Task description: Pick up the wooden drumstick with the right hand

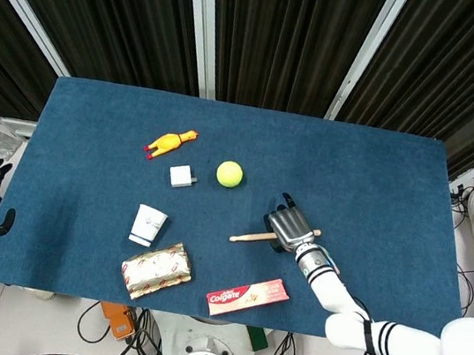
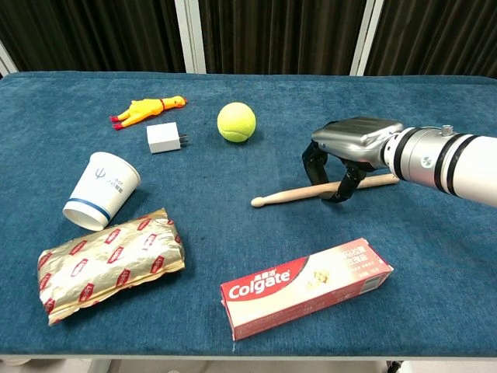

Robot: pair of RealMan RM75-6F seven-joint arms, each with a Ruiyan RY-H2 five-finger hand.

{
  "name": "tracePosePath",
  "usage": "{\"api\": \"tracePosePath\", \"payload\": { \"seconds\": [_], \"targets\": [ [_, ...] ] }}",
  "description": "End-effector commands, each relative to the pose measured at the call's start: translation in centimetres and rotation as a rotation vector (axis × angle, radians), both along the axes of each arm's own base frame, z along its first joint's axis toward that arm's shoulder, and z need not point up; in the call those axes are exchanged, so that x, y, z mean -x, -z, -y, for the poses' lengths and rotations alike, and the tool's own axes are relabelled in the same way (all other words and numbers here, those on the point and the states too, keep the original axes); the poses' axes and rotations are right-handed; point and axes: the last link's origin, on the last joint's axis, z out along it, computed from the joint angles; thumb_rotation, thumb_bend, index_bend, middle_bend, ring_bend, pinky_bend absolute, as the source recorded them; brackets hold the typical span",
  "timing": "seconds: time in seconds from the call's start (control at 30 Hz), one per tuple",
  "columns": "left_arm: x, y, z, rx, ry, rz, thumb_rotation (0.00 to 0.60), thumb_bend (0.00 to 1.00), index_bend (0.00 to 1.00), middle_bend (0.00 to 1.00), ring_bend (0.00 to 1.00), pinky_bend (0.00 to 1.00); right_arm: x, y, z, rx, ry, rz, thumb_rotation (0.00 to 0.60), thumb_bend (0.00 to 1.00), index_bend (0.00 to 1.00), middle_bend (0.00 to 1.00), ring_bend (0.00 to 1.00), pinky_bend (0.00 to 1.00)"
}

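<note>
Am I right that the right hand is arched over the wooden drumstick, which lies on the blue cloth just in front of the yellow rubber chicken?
Not quite. The right hand is arched over the wooden drumstick on the blue cloth, but the chest view shows the drumstick in front of the tennis ball, not the rubber chicken, which lies far off to the left.

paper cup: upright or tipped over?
Tipped over. The paper cup lies on its side on the table, its open rim toward the charger and its base toward the front left; the head view shows it lying flat too.
</note>
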Motion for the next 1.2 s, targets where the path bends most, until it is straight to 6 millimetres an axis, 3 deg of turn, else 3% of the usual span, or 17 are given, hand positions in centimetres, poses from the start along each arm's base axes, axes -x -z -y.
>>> {"api": "tracePosePath", "payload": {
  "seconds": [0.03,0.13,0.47,0.67,0.8,1.07,1.2],
  "targets": [
    [-0.1,0.1,0.0,0.006,0.006,-0.007,0.600,0.40,0.04,0.00,0.04,0.19,-0.1,0.1,0.1,0.006,-0.001,0.005,0.600,0.58,0.61,0.55,0.36,0.00],
    [-0.1,0.1,0.0,0.011,0.008,-0.011,0.600,0.40,0.04,0.00,0.04,0.19,-0.2,0.2,0.1,0.005,-0.004,0.007,0.600,0.62,0.64,0.57,0.37,0.00],
    [0.0,0.1,0.1,0.012,-0.003,0.000,0.600,0.40,0.04,0.00,0.05,0.19,-0.7,-0.2,0.2,0.018,-0.010,0.021,0.600,0.63,0.65,0.58,0.49,0.00],
    [0.0,0.1,0.1,0.012,-0.004,0.000,0.600,0.40,0.04,0.00,0.05,0.19,-1.7,-1.4,0.6,0.043,-0.029,0.037,0.600,0.63,0.65,0.58,0.51,0.00],
    [0.0,0.1,0.2,0.014,-0.005,0.001,0.600,0.40,0.04,0.00,0.05,0.19,-3.3,-3.2,1.2,0.082,-0.054,0.072,0.600,0.63,0.65,0.58,0.51,0.00],
    [-0.1,0.2,0.3,0.018,-0.003,-0.002,0.600,0.40,0.04,0.00,0.05,0.19,-9.3,-7.3,2.4,0.156,-0.119,0.238,0.600,0.63,0.67,0.59,0.53,0.00],
    [-0.1,0.2,0.3,0.018,-0.006,0.004,0.600,0.40,0.04,0.00,0.05,0.19,-11.3,-8.6,2.6,0.232,-0.156,0.340,0.600,0.63,0.68,0.59,0.53,0.00]
  ]
}}
